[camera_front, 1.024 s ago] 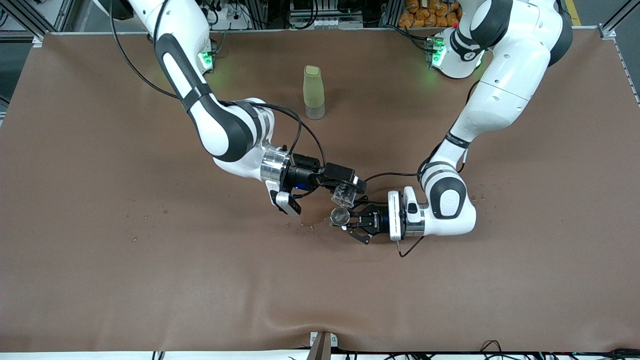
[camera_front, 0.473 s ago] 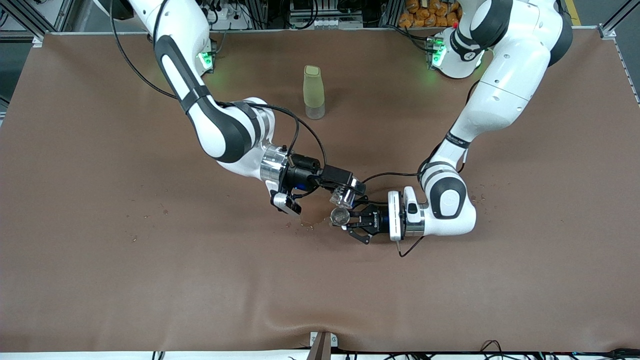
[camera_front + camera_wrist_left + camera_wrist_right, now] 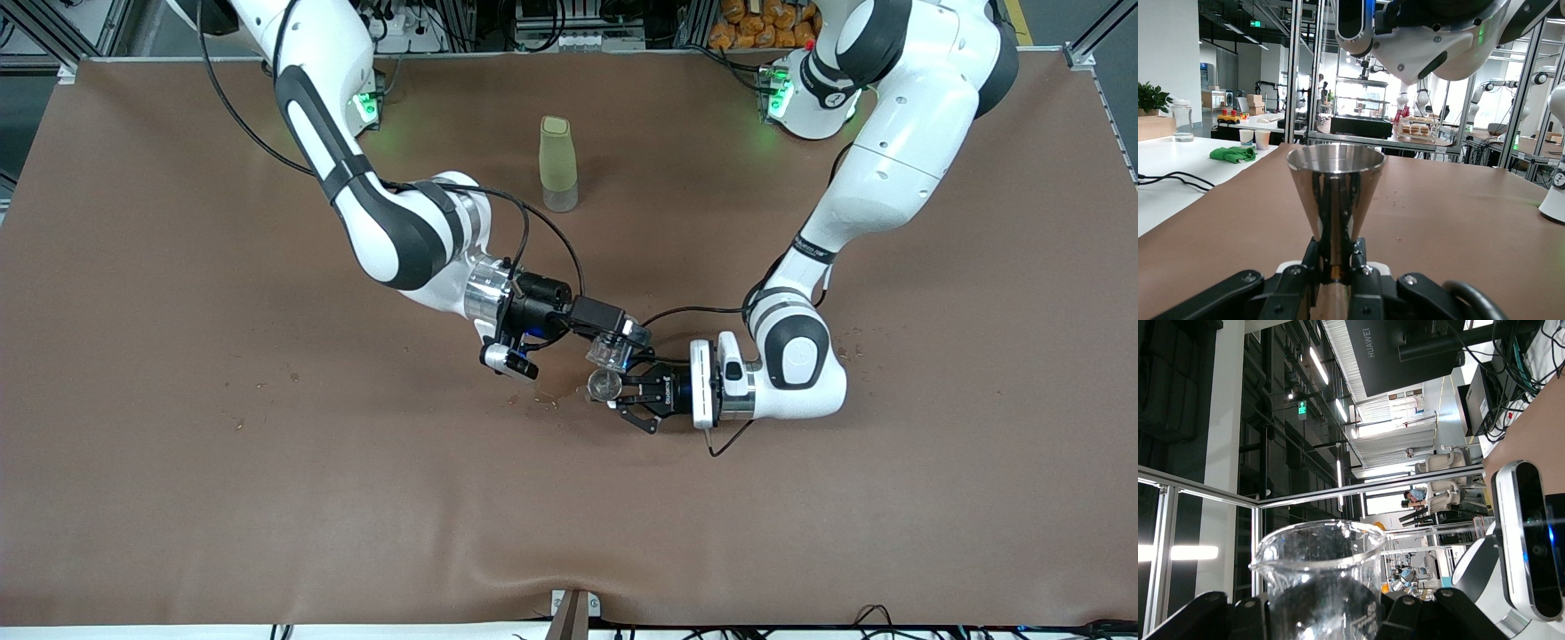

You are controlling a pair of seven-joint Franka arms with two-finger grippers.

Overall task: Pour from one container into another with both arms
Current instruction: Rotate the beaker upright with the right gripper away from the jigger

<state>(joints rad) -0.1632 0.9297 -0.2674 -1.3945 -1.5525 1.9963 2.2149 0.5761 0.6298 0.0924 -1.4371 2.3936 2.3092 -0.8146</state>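
Observation:
Near the table's middle my left gripper (image 3: 615, 391) is shut on the waist of the shiny metal jigger (image 3: 605, 384), which stands upright with its round rim up. In the left wrist view the jigger (image 3: 1335, 193) rises between the black fingers (image 3: 1360, 250). My right gripper (image 3: 620, 345) is shut on the tiny clear cup (image 3: 610, 354), tilted, right above and beside the jigger's rim. The right wrist view shows the clear cup (image 3: 1321, 577) with its pouring lip, clamped between the fingers (image 3: 1408, 613).
A tall pale-green bottle (image 3: 557, 164) stands upright farther from the front camera, between the two arm bases. Small crumbs and a damp patch (image 3: 544, 402) lie on the brown cloth beside the jigger, toward the right arm's end.
My right gripper has rotated at the wrist and drawn slightly up, tipping the clear cup more level. The left gripper and the jigger have stayed still.

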